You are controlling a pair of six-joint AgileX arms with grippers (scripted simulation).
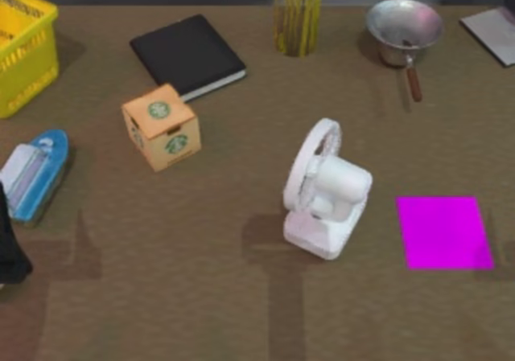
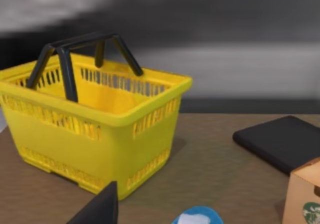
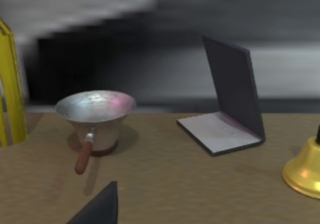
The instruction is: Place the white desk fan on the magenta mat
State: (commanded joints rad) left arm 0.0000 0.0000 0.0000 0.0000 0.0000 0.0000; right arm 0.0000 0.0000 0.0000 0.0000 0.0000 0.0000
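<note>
The small all-white plastic desk fan (image 1: 326, 190) sat upright mid-table, just left of the flat magenta square mat (image 1: 443, 231) but not touching it — untouched, since my left arm (image 1: 11, 244) was parked at the left edge — couldn't tell either gripper's opening.

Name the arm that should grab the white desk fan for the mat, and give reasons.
Right, probably. The white desk fan stands right of centre, and the magenta mat lies further right. The left arm is parked at the far left edge.
</note>
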